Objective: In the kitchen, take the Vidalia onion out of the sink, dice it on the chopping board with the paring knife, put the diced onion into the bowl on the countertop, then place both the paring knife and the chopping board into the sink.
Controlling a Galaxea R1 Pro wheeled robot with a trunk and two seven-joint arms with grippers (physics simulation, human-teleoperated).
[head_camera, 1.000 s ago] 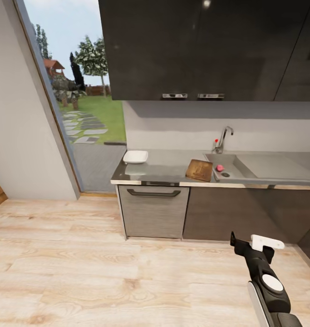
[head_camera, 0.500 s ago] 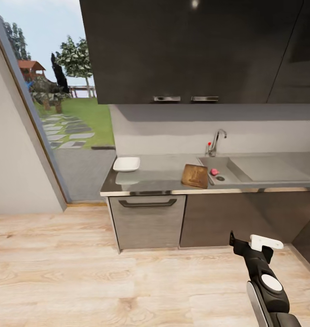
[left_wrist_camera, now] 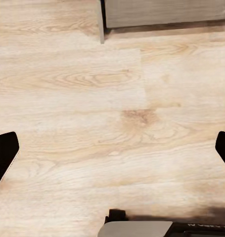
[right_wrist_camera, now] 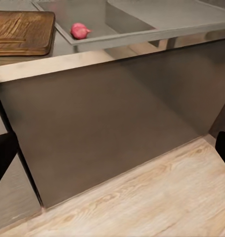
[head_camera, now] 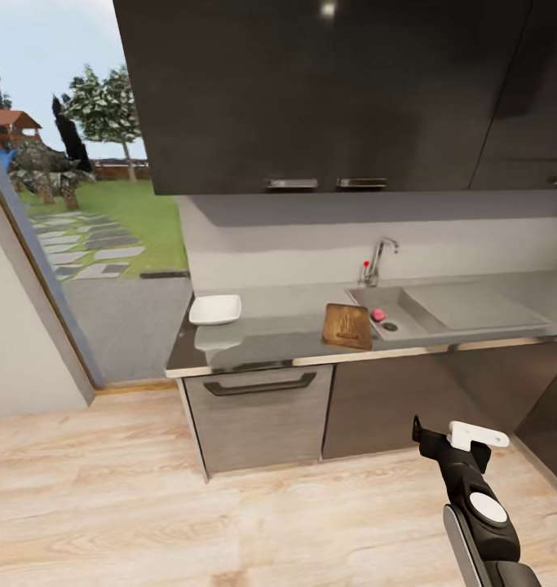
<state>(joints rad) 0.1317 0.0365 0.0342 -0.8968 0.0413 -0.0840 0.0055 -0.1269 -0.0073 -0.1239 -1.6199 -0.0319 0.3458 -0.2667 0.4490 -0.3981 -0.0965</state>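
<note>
On the long grey reflective bench [head_camera: 270, 326], a white shallow squarish bowl [head_camera: 215, 309] waits near the left end, apart from the dark brown wooden chopping board [head_camera: 347, 325], which lies just beside the stainless-steel sink [head_camera: 441, 306], handy for dicing. The pinkish round onion [head_camera: 378, 315] sits in the basin near the drain. Lower right, the robot's right end effector [head_camera: 453, 436] hangs above the pale wood floor [head_camera: 107, 489], fingers spread, holding nothing; the left end effector [left_wrist_camera: 112, 158] is likewise spread and empty.
</note>
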